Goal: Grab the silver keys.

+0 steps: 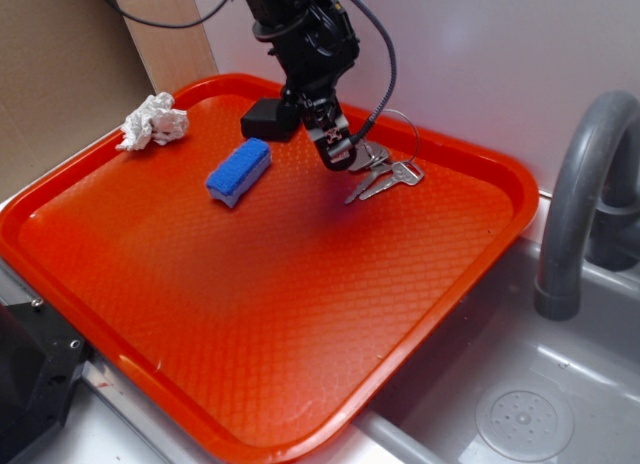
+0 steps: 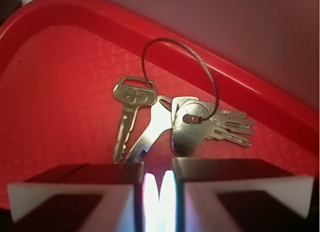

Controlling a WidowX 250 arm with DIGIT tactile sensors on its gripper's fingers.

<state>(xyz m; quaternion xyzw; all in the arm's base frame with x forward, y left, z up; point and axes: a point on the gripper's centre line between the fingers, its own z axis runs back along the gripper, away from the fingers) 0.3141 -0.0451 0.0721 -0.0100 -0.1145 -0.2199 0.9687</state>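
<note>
Blue sponge [image 1: 239, 172], black block [image 1: 265, 118], crumpled paper [image 1: 152, 121] on red tray [image 1: 150, 314]; grey faucet [image 1: 580, 204].

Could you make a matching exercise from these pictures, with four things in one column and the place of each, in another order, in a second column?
Things:
1. keys
2. sponge
3. crumpled paper
4. faucet

Places:
A. off the tray, over the sink
B. far left corner of the tray
C. on the tray, left of the gripper
D. by the tray's far rim, just past the gripper's tips

Pairs: 1-D, 2-C, 3-B, 4-A
</note>
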